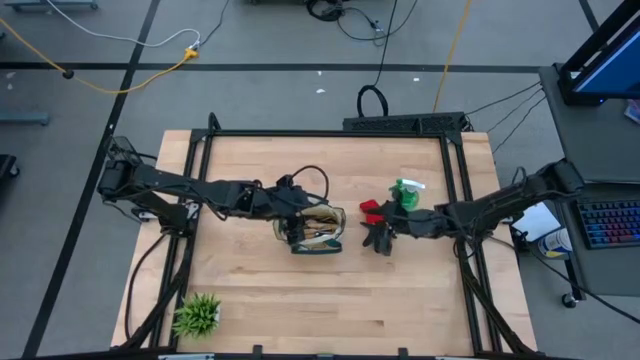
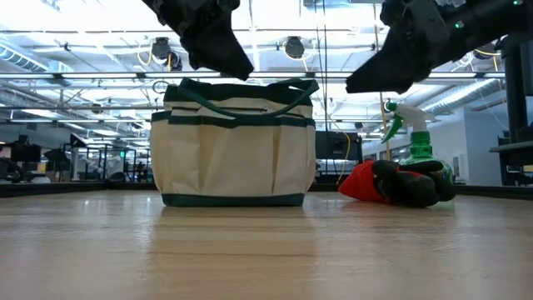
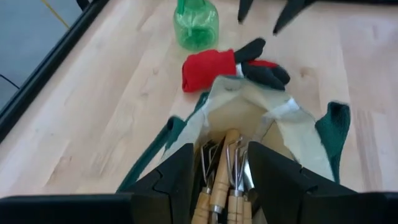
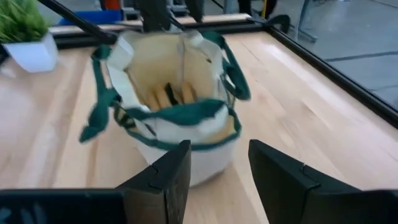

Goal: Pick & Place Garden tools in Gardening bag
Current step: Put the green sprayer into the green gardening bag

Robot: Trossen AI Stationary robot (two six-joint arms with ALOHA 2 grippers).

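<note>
Robotics lab, open hall, ceiling lights

Overhead, table-level and both wrist views share the gardening bag.

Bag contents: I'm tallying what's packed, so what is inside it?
Inside the bag, several wooden-handled tools stand with metal shafts showing. Some of their pronged heads show; the bag's bottom is hidden. The gloves and spray bottle lie outside.

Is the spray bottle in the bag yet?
No, the green spray bottle stands on the table beside the red-and-black gloves, apart from the gardening bag.
</note>
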